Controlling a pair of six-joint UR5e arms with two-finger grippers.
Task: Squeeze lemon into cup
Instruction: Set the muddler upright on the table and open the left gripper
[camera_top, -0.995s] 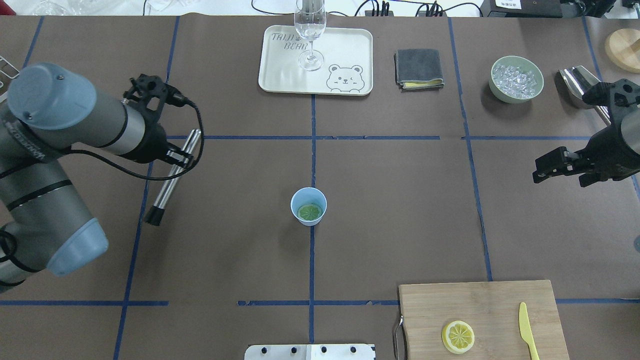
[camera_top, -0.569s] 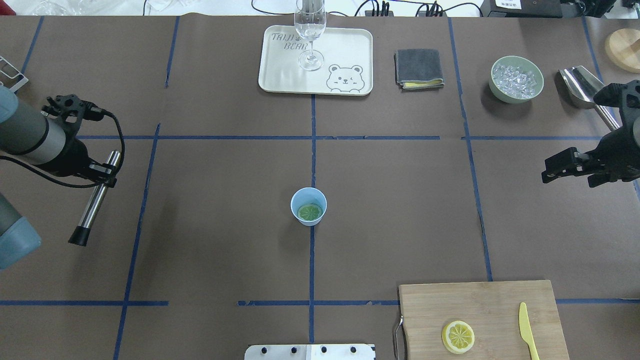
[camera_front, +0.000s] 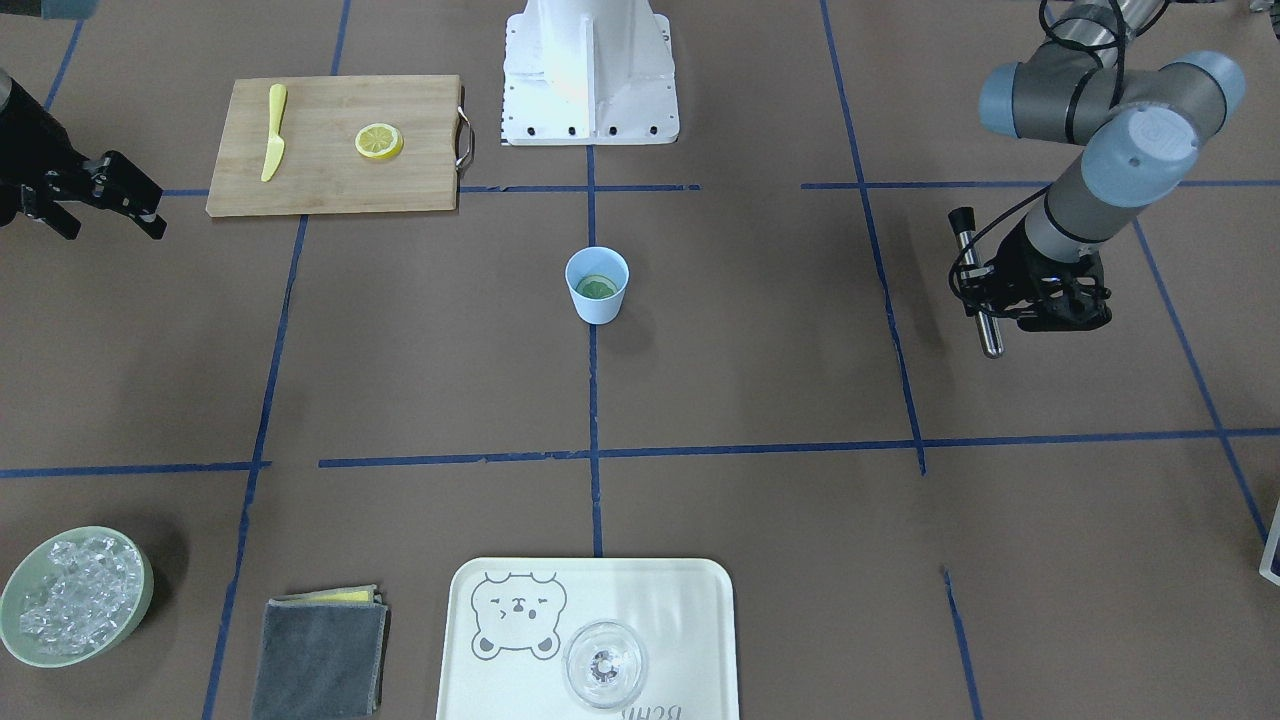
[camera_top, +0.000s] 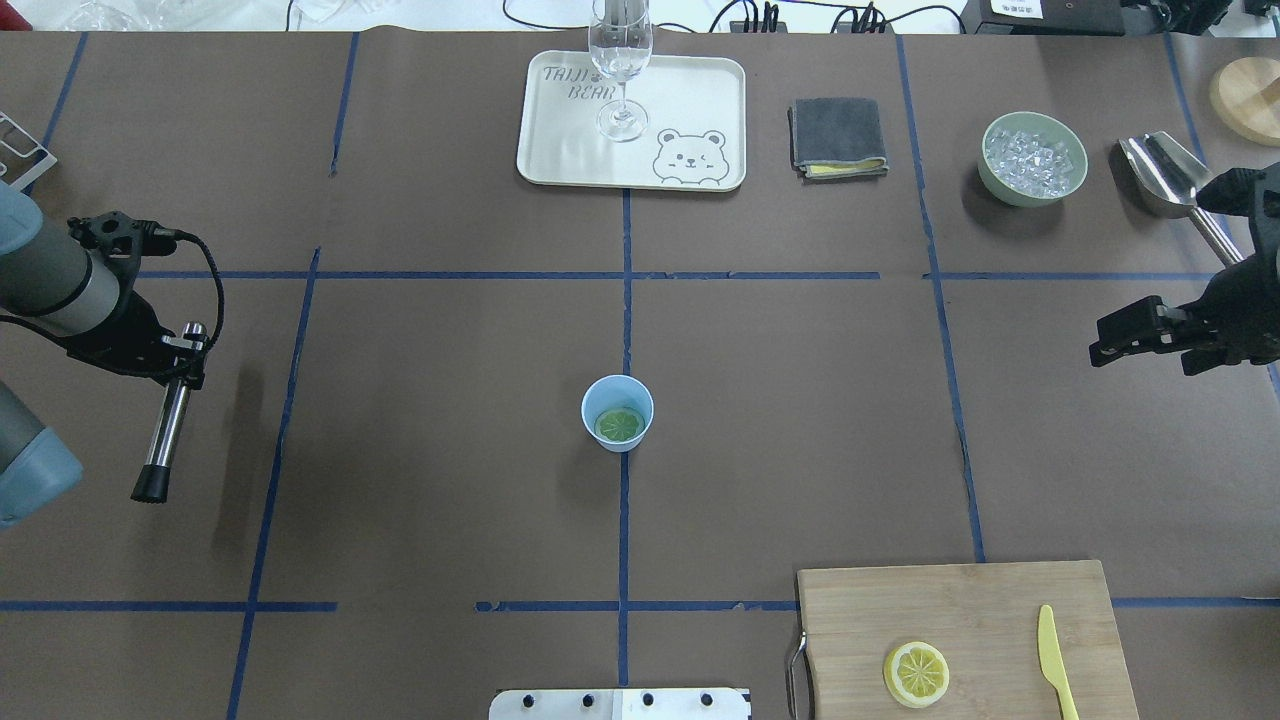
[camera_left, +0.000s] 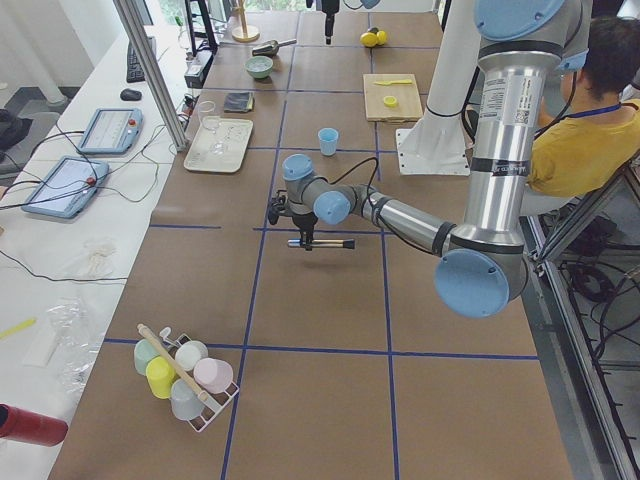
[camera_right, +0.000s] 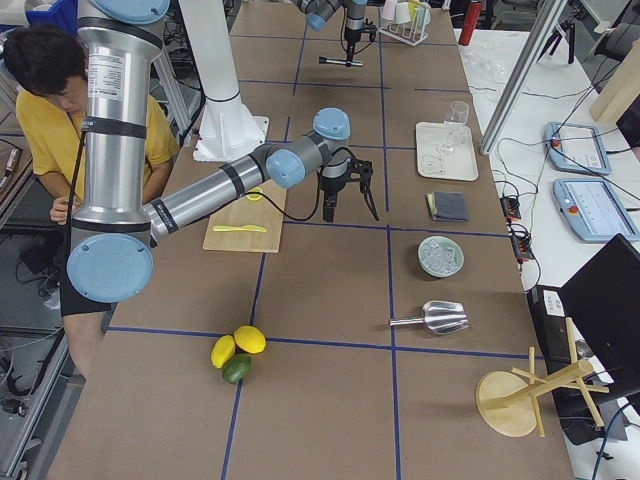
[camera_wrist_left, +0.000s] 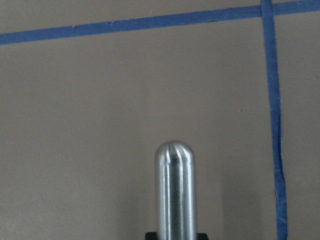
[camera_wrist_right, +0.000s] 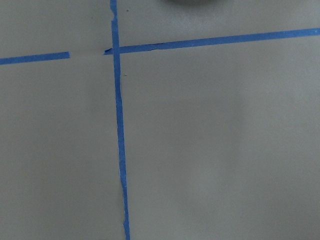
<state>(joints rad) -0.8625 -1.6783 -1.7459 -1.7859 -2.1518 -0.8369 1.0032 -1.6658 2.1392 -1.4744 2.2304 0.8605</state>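
**A:** At the table's left edge: left gripper (camera_top: 185, 352), fingers clamped on a steel muddler (camera_top: 165, 430). Change?

**B:** It has drawn back leftward from nearer the middle, rod still in hand. Right gripper (camera_top: 1112, 340), far right: fingers apart, empty, eased slightly outward.

**A:** Meaning?

**B:** Pressing judged finished; both arms retiring.

**A:** Item: lemon (camera_top: 619, 424).

**B:** One slice, flat in the bottom of the cup (camera_top: 617, 446), table centre; reads greenish inside the blue. Twin slice (camera_top: 916, 673) on the cutting board (camera_top: 960, 600), near right.
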